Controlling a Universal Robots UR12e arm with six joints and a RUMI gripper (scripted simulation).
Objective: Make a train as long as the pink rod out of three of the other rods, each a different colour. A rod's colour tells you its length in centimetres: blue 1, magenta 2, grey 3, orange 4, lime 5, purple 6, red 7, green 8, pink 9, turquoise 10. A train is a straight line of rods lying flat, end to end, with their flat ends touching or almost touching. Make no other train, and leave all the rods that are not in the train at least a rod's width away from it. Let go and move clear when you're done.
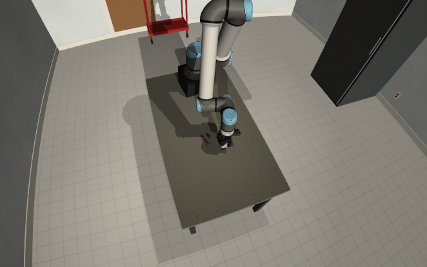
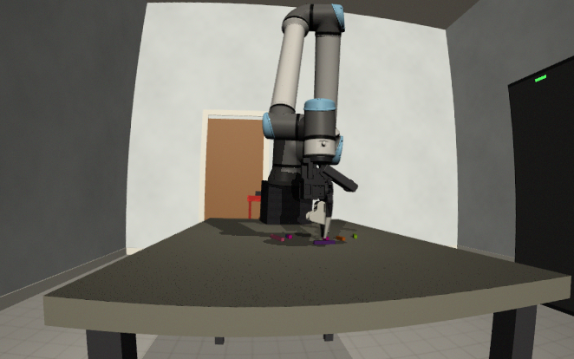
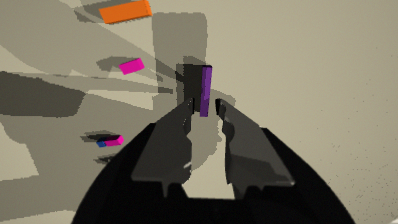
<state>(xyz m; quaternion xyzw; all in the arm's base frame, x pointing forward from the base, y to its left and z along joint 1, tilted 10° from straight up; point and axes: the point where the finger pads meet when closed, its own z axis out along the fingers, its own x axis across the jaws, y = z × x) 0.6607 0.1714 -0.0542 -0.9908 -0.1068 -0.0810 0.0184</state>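
Observation:
A purple rod [image 3: 205, 90] [image 2: 323, 242] [image 1: 224, 149] lies flat on the dark table [image 2: 280, 277]. My gripper [image 3: 204, 99] [image 2: 324, 232] points straight down just above it. The fingers stand a little apart with nothing gripped, and in the wrist view the rod's near end shows between the fingertips. The pink rod [image 1: 205, 140] [image 2: 277, 238] lies to the left, with a magenta rod [image 2: 289, 236] [image 1: 209, 135] beside it. An orange rod [image 3: 125, 11] [image 2: 340, 238] and a lime rod [image 2: 355, 236] lie to the right. Another magenta rod [image 3: 131, 65] lies between the orange and purple rods. A blue rod [image 3: 101, 143] touches a magenta piece [image 3: 115, 140].
The arm's black base [image 2: 280, 200] stands at the table's far end. A black cabinet [image 2: 557, 187] stands to the right of the table. A red cart [image 1: 168, 24] stands by the back wall.

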